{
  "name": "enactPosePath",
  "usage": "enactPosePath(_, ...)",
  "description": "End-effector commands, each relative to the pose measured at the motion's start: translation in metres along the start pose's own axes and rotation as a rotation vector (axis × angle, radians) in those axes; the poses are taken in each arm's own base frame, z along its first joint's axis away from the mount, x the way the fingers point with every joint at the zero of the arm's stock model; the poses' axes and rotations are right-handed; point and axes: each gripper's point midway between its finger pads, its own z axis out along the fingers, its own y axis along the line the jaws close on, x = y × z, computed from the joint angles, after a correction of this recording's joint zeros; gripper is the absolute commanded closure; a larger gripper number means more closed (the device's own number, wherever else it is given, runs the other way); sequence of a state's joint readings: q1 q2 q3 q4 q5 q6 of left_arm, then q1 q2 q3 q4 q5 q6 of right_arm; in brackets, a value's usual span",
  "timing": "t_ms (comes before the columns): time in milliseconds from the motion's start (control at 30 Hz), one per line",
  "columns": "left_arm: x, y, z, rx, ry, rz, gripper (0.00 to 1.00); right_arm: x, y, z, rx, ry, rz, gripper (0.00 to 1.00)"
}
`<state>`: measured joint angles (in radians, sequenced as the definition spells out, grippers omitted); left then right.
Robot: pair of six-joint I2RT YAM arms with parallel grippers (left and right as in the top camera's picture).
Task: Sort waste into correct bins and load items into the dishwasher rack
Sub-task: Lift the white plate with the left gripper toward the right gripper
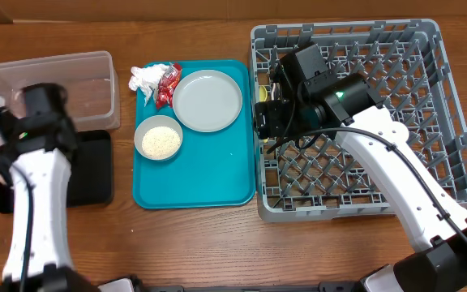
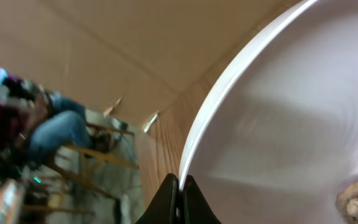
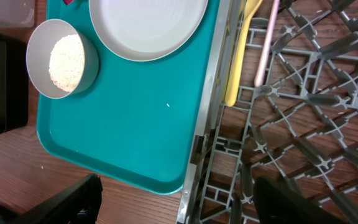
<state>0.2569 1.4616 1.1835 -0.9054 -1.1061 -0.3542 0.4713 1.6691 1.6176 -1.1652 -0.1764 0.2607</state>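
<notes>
Dishwasher rack (image 1: 349,212): two utensils (image 3: 234,68); teal tray (image 1: 209,174): one plate (image 1: 207,99), one bowl (image 1: 139,139).

The teal tray (image 1: 209,174) looks smooth, glossy plastic; the dishwasher rack (image 1: 339,212) matt plastic; the table (image 1: 185,243) grained wood; the tub (image 1: 87,58) probably clear plastic.

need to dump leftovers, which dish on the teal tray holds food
The grey bowl, with white grains inside; the pale grey-blue plate beside it is bare.
</notes>
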Motion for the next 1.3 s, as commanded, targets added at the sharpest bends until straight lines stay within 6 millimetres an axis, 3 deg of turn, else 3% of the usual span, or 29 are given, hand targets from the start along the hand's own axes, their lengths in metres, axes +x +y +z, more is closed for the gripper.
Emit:
enactPosePath(0,-0.009,-0.022,-0.01,-0.09,-0.069,0.147,0.96,-0.006,0.006,-0.017,-0.02,-0.047,-0.01,0.18)
enactPosePath(133,-0.013,-0.034,-0.023,-0.107,-0.123,0.174,0.96,-0.006,0.005,-0.017,-0.019,-0.047,-0.01,0.18)
enactPosePath(300,-0.018,-0.026,-0.03,-0.085,-0.136,0.135,0.96,-0.006,0.005,-0.017,-0.016,-0.047,-0.01,0.18)
enactPosePath(500,-0.017,-0.003,-0.049,0.098,-0.124,0.019,0.96,-0.006,0.005,-0.017,-0.015,-0.046,-0.014,0.21)
enactPosePath(600,-0.014,-0.007,-0.064,0.28,-0.114,0.009,0.96,-0.008,-0.002,-0.019,0.026,-0.062,-0.04,0.23)
enactPosePath(800,-0.01,-0.031,-0.141,0.883,-0.133,0.011,0.96,-0.013,0.014,-0.053,-0.042,-0.139,-0.06,0.22)
enactPosePath(933,-0.012,-0.044,-0.19,1.185,-0.149,-0.01,0.96,-0.016,0.032,-0.091,-0.115,-0.23,-0.119,0.19)
enactPosePath(1000,-0.017,-0.054,-0.227,1.398,-0.149,-0.035,0.96,-0.013,0.046,-0.112,-0.189,-0.273,-0.174,0.17)
enactPosePath(1167,-0.031,-0.056,-0.27,1.64,-0.149,-0.099,0.96,-0.003,0.07,-0.123,-0.331,-0.252,-0.213,0.18)
enactPosePath(1267,-0.03,-0.056,-0.284,1.725,-0.133,-0.093,0.96,-0.012,0.073,-0.123,-0.339,-0.284,-0.223,0.22)
